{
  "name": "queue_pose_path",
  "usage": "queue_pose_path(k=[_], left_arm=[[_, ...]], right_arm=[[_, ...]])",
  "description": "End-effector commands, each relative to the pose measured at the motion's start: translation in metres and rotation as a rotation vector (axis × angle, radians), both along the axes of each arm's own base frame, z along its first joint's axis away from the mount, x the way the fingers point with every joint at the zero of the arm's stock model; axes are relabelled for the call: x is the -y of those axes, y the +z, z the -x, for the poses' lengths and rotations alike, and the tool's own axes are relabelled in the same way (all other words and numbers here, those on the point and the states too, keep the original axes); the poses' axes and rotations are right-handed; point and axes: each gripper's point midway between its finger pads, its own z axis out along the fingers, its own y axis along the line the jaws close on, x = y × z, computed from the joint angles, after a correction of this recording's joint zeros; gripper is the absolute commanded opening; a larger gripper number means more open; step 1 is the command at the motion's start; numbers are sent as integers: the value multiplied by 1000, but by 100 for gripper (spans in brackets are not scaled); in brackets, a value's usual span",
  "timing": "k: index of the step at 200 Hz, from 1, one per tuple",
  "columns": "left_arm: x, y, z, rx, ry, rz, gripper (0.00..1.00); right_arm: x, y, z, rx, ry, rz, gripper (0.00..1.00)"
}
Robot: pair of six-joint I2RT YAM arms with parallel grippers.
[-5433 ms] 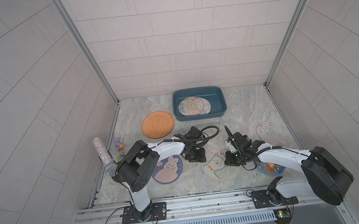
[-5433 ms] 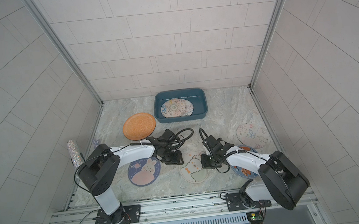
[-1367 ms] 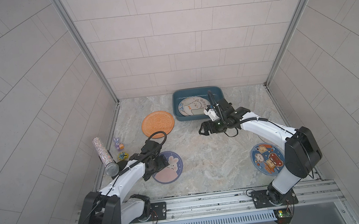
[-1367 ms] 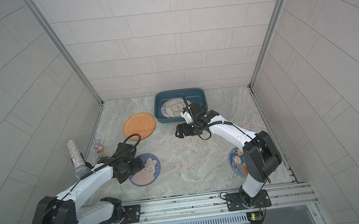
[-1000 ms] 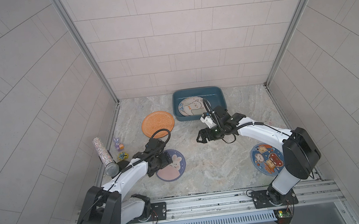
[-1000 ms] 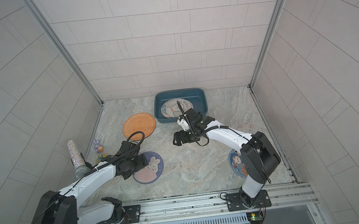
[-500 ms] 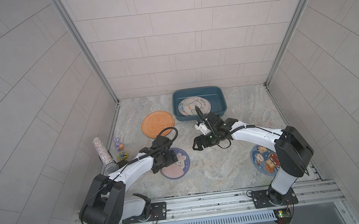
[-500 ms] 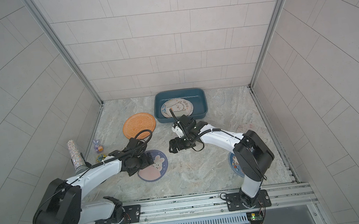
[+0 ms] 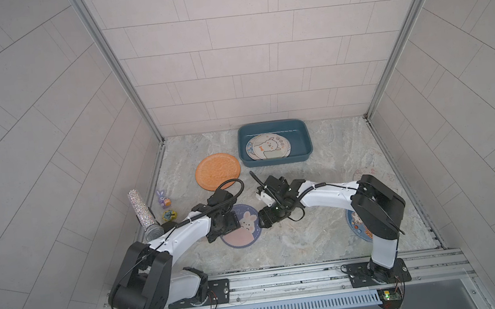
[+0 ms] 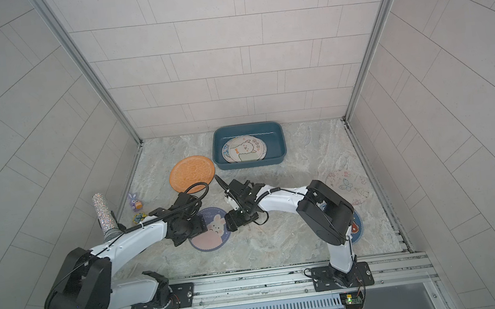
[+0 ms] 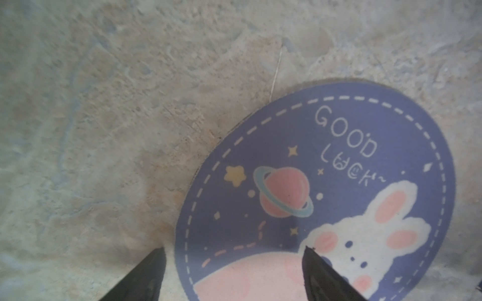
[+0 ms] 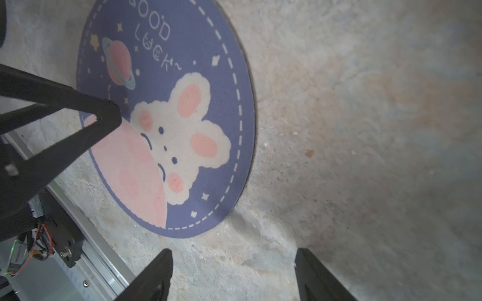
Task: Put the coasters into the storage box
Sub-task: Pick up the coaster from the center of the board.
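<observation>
Tabletop (image 9: 312, 242) marble-patterned, carries everything. Teal storage box (image 9: 303, 143) at far edge, two overlapping coasters inside, white-animal coaster (image 9: 270, 147) on top. Flat orange coaster (image 9: 218, 171) just beside box, toward left arm's side. Flat bunny coaster (image 9: 244, 229) near front, between both arms' ends. Second navy coaster (image 9: 357, 225) partly hidden under right arm. Black left gripper (image 11: 232, 250): fingers apart, straddling bunny coaster's rim, one tip over print, one over bare table. Black right gripper (image 12: 233, 250): fingers apart over bare table just beside same coaster, nothing held.
</observation>
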Motion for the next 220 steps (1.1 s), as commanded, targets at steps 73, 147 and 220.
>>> queue_pose_path(k=[73,147,220], left_arm=[[-3,-12,4,-10,16,0,81],[1,-19,5,-37,0,16,79],[2,-20,5,-45,-4,16,76]], right_arm=[[-25,-13,-27,28,-43,-12,56],[-31,-29,-16,-25,-31,2,49],[-36,-30,-14,-40,-33,-9,40]])
